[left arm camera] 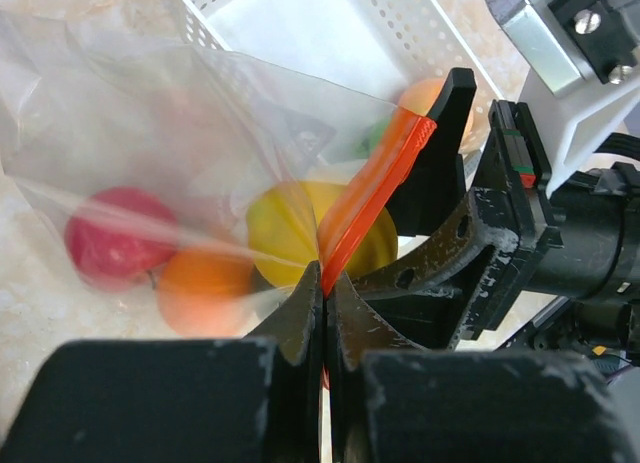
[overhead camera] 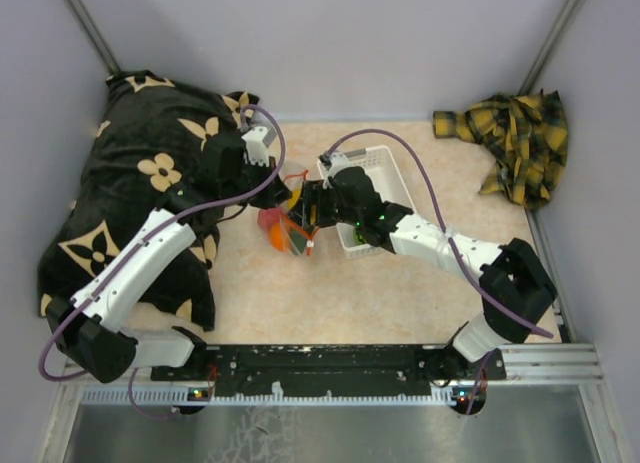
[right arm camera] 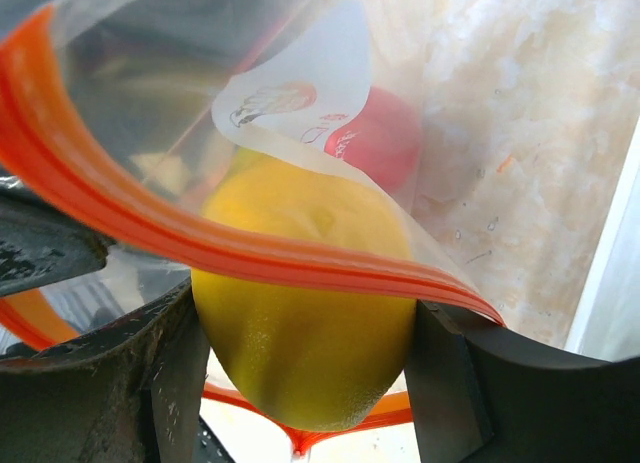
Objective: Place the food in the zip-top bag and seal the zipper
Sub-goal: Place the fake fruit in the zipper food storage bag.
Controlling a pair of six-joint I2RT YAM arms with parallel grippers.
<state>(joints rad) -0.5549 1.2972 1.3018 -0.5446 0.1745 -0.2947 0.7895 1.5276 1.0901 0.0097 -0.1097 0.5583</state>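
The clear zip-top bag point(left arm camera: 130, 133) lies between both grippers, also in the top view point(overhead camera: 290, 233). My left gripper point(left arm camera: 325, 283) is shut on its red-orange zipper point(left arm camera: 370, 198) and holds that edge up. A red apple point(left arm camera: 113, 233), an orange point(left arm camera: 203, 288) and the yellow lemon point(left arm camera: 290, 228) show through the plastic. My right gripper point(right arm camera: 300, 383) reaches into the bag's mouth, its fingers point(right arm camera: 452, 383) pressed on both sides of the lemon point(right arm camera: 300, 313), under the zipper point(right arm camera: 200, 233). The apple point(right arm camera: 385, 143) lies beyond. A peach point(left arm camera: 420, 91) and something green point(left arm camera: 375, 138) show behind the right gripper's finger.
The white basket point(overhead camera: 385, 173) stands just right of the bag, under the right arm. A black flowered cloth point(overhead camera: 120, 183) covers the left side, under the left arm. A yellow plaid cloth point(overhead camera: 515, 133) lies at the back right corner.
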